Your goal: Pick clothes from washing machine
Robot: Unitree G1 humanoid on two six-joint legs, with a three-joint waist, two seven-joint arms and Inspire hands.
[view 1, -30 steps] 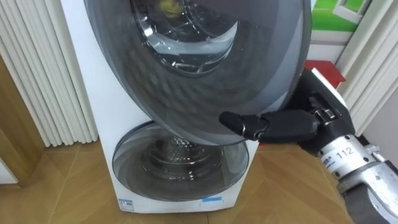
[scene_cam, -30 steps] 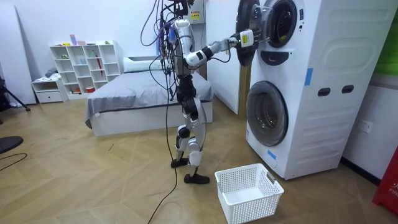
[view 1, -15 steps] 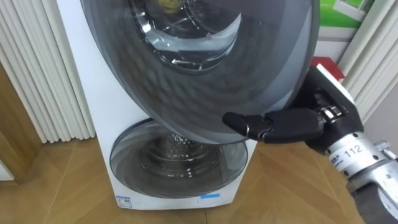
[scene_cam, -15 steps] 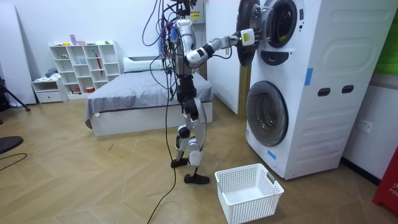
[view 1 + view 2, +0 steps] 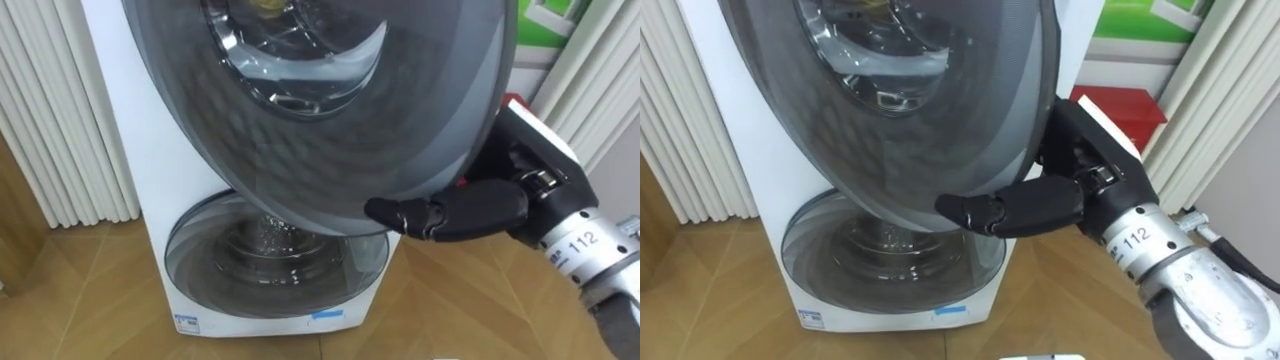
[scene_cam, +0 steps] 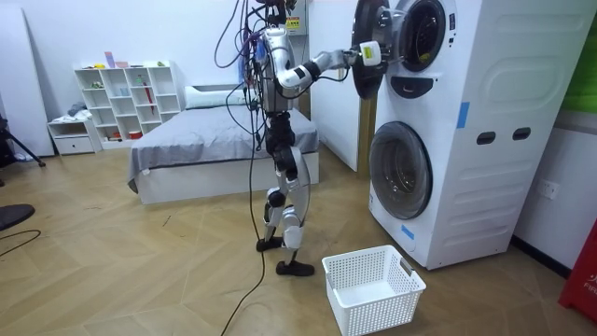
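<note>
A white basket (image 6: 373, 289) is set on the floor before the washing machine (image 6: 485, 187). The right hand (image 5: 480, 208) is laid at the lower rim of its swung-out upper door (image 5: 330, 120); whether it is clamped there cannot be told. Beyond the door, yellowish clothes (image 5: 266, 8) are seen in the upper drum (image 5: 300, 70).

No. "112", black on white, on the wrist of the right hand (image 5: 455, 212), just right of the washing machine (image 5: 125, 150). White sticker (image 5: 186, 323) at the machine's front bottom left and blue sticker (image 5: 325, 316) at bottom right: print too small to read. Green sign (image 5: 545, 20) to the machine's upper right: white shapes, no legible txt.
</note>
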